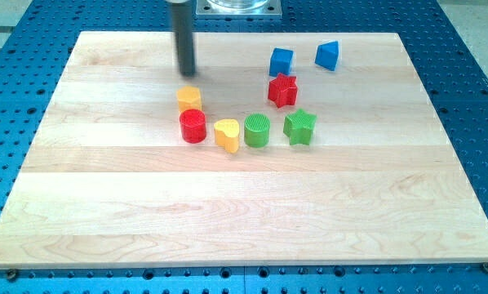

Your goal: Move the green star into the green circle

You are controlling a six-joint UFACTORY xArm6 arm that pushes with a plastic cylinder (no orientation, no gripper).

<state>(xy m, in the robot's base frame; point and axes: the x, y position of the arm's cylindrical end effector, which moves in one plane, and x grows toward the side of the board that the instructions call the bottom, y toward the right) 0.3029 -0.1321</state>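
Green star: sits right of the desk's centre, flat on the wood, at about 3 o'clock from the green circle and just beside it, a thin strip of wood showing between them.
Green circle: a ribbed green cylinder standing upright, between the green star on the view's right and the yellow heart on the view's left.
Yellow heart: at 9 o'clock from the green circle, very close to it; whether they touch cannot be told.
Red cylinder: at 9 o'clock from the yellow heart, near it, upright.
Yellow block: at 12 o'clock from the red cylinder, just beside it; its exact shape is hard to make out.
Red star: at about 11 o'clock from the green star, near it but apart.
Blue cube: at 12 o'clock from the red star, just beside it.
Blue wedge: at 3 o'clock from the blue cube, apart from it.
Rod: a straight dark shaft hanging upright from the view's top edge.
My tip: at 12 o'clock from the yellow block, near it without touching; well apart from the green star, at about 10 o'clock from it.
Gripper: the arm carries none, so there is nothing released or clenched.
Desk: pale wooden board on a blue perforated base.
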